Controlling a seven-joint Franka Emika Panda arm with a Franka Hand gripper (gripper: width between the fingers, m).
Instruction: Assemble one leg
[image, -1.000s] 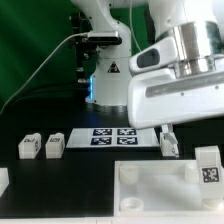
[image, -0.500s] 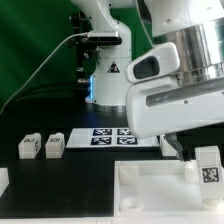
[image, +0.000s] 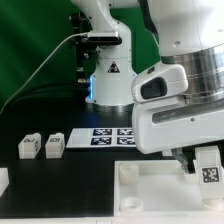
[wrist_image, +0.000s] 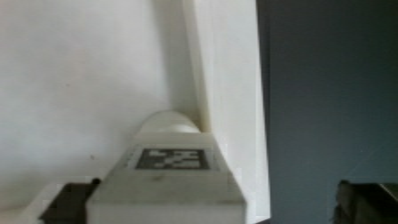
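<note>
My gripper (image: 184, 158) hangs low over the back right corner of the large white panel (image: 150, 188), mostly hidden behind the arm's white body. In the wrist view a white leg (wrist_image: 173, 180) with a square tag lies between my fingers (wrist_image: 71, 203) against the panel's edge (wrist_image: 222, 80). The gripper (wrist_image: 221, 205) is open, with a gap left on one side of the leg. In the exterior view, one tagged leg (image: 208, 166) stands just right of the gripper. Two more legs (image: 28, 147) (image: 54, 146) stand at the left.
The marker board (image: 108, 136) lies behind the panel in the middle of the black table. A white part (image: 3, 181) pokes in at the exterior view's left edge. The robot base (image: 108, 70) and cables stand at the back.
The arm has moved down and toward the exterior view's right. It now covers the leg that stood behind the panel's back right corner.
</note>
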